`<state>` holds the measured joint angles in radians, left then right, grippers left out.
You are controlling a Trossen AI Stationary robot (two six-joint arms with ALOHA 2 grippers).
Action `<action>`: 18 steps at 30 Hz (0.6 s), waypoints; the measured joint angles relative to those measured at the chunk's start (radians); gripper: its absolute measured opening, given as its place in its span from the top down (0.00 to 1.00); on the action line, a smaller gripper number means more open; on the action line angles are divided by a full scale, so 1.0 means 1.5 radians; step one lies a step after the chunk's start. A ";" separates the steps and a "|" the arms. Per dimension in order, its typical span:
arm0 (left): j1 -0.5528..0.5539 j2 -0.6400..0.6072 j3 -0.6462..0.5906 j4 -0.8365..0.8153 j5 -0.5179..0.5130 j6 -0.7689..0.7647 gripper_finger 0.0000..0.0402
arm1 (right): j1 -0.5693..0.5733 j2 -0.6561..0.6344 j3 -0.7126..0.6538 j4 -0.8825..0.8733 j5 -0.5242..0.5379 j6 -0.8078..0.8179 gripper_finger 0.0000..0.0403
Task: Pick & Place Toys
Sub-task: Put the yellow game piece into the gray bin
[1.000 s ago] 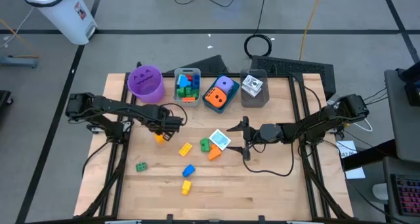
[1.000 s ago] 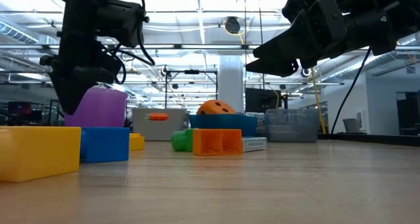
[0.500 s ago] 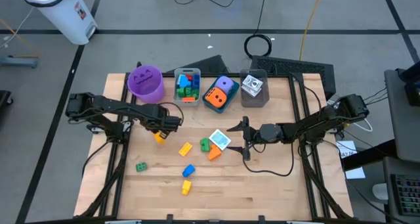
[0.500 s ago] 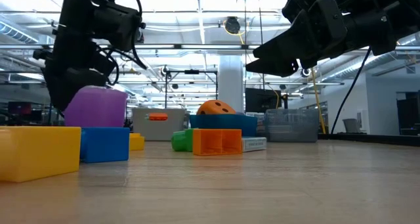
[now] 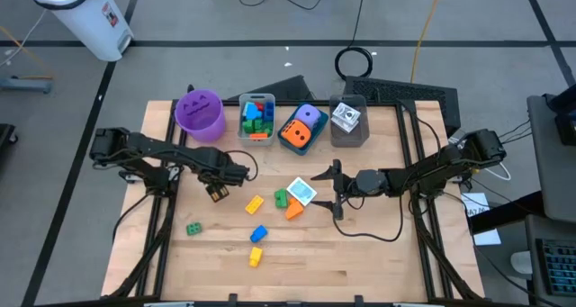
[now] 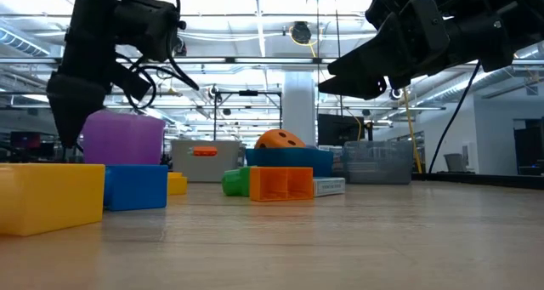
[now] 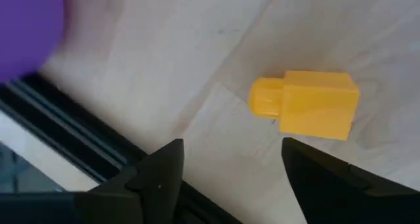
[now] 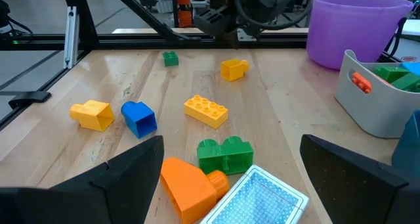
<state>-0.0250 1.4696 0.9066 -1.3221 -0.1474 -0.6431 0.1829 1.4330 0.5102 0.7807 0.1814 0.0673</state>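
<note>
My left gripper (image 5: 216, 190) points down at the table's left-middle, open (image 7: 230, 152), over a small yellow-orange brick (image 7: 305, 104) that lies on its side on the wood just ahead of the fingertips, untouched. The right wrist view shows that brick (image 8: 234, 68) on the table too. My right gripper (image 5: 336, 190) hovers open at mid-table. Before it lie a flat white printed box (image 5: 301, 192), an orange brick (image 8: 187, 184) and a green brick (image 8: 225, 155). Other bricks lie loose: yellow (image 5: 255, 203), blue (image 5: 258, 233), yellow (image 5: 255, 256), green (image 5: 193, 228).
Along the far edge stand a purple cup (image 5: 200, 113), a grey bin (image 5: 256, 138) with bricks, a blue bin (image 5: 286, 143) with an orange and a purple die, and a clear bin (image 5: 348, 138) with a printed cube. Bare wood lies toward the near edge.
My left gripper has drawn back a little toward the table's left edge and tipped its fingers down over the yellow-orange brick, which has stayed where it lay. My right gripper has kept still.
</note>
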 joint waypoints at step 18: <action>-0.104 0.000 0.000 0.102 0.019 0.675 0.39 | 0.000 0.000 0.000 -0.004 0.000 0.000 0.14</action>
<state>-0.1817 1.4696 0.9062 -1.1698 -0.1192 0.3691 0.1830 1.4330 0.5102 0.7740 0.1814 0.0673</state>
